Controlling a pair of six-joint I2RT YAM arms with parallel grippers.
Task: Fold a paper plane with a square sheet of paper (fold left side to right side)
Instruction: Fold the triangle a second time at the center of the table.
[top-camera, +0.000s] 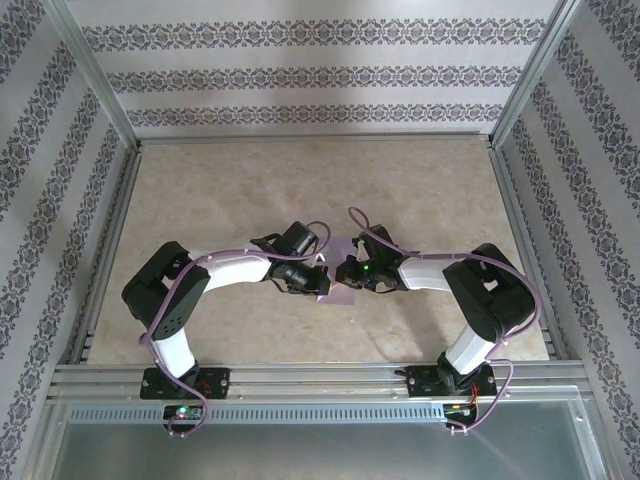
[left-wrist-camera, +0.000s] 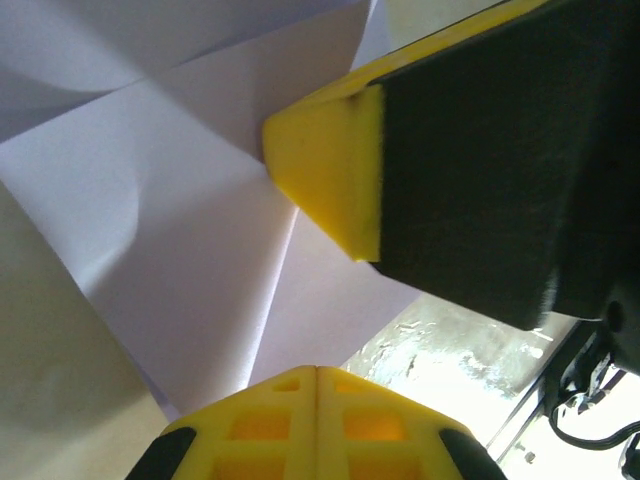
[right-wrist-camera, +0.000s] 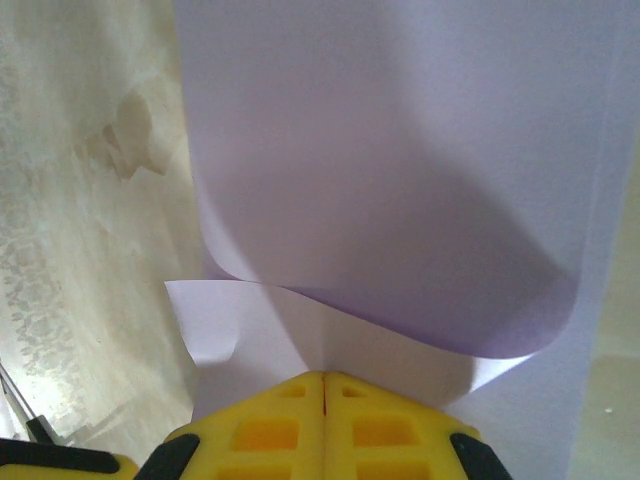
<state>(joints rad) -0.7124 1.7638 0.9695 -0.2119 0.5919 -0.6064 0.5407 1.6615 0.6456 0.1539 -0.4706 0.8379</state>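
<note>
On the table (top-camera: 200, 190) | purple paper (top-camera: 338, 295) largely covered (perhaps folded) | outline unclear

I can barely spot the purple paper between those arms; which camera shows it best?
Right wrist: the paper spreads wide, one flap curling up. Left wrist shows its creased layers; top external a small sliver.

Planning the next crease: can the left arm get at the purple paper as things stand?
Probably yes: the left gripper, shut, sits right at the purple paper. Nothing lies between them, though the right gripper crowds close.
</note>
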